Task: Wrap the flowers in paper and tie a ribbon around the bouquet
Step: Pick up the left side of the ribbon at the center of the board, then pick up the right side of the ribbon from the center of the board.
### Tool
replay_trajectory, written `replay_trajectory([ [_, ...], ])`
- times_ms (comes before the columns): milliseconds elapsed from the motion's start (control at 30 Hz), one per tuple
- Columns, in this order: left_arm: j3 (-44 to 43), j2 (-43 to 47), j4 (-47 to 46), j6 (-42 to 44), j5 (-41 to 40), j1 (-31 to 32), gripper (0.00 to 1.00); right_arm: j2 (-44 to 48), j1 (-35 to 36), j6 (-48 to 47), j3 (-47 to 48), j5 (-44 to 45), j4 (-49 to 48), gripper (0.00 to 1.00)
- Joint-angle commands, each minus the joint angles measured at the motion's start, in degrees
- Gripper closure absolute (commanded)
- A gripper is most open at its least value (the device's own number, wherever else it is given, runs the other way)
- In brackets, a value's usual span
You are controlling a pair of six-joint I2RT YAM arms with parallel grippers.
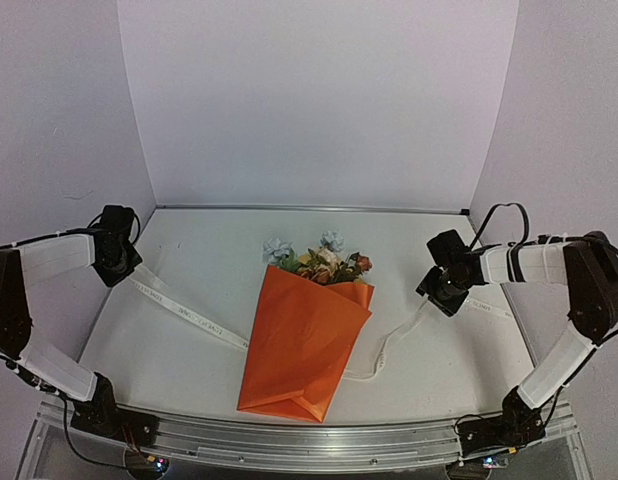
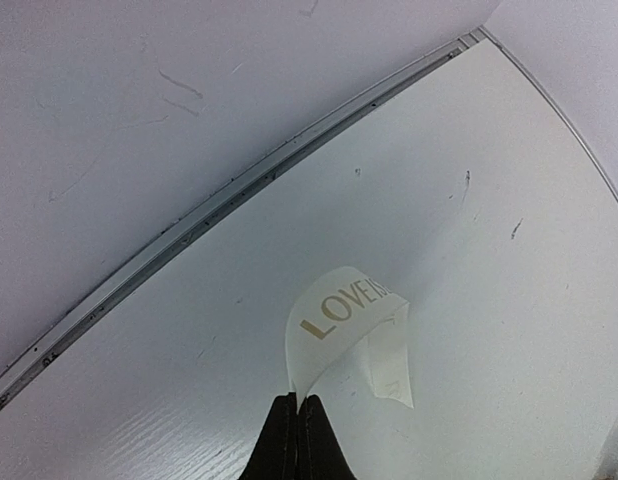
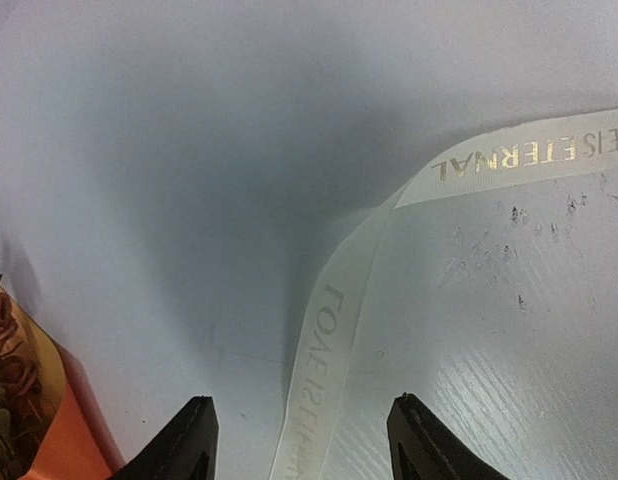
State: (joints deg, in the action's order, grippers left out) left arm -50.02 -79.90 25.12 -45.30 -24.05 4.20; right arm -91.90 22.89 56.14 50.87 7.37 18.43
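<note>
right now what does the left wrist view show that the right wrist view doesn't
Left wrist only: the left gripper shut on one end of the ribbon, which curls up showing LOVE, plus the metal rail where the table meets the wall.

Right wrist only: the right gripper open, its fingers either side of the ribbon without touching it, the word ETERNAL, and a sliver of the orange paper with flowers at lower left.

Both: the cream ribbon lying on the white table.
</note>
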Motion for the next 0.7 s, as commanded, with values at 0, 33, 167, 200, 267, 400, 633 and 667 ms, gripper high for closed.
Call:
replay_trajectory([
  [0, -0.05, 1.21, -3.13, 2.7, 1.67, -0.29, 1.0, -2.91, -1.06, 2.31, 1.98, -0.92, -0.82, 0.42],
  [33, 0.43, 1.0, -3.77, 3.18, 3.14, -0.29, 1.0, -2.81, -1.06, 2.87, 1.33, -0.38, -1.28, 0.42],
  [167, 1.69, -0.1, -5.97, 4.78, 9.87, -0.29, 1.0, -3.45, -1.64, 3.72, -0.13, 1.33, -2.25, 0.43],
  [200, 1.83, -0.52, -6.42, 5.21, 11.43, -0.26, 1.0, -3.85, -1.83, 3.64, -0.23, 1.58, -2.51, 0.45],
  [267, 1.76, -1.16, -6.62, 5.57, 13.79, -0.09, 1.0, -5.11, -2.64, 3.34, -0.17, 1.37, -3.32, 0.52],
  [400, 2.45, -1.38, -6.26, 5.67, 15.83, -0.06, 1.0, -8.01, -4.13, 2.79, 1.62, -0.6, -4.83, 0.73],
  [633, 2.91, -0.61, -3.09, 4.15, 12.06, -0.57, 1.0, -8.11, -8.76, -0.41, 7.38, -2.64, -4.9, 1.0],
  [667, 3.24, -0.26, -2.98, 3.8, 11.62, -0.79, 1.0, -7.58, -9.47, -1.17, 8.7, -2.98, -4.9, 1.0],
])
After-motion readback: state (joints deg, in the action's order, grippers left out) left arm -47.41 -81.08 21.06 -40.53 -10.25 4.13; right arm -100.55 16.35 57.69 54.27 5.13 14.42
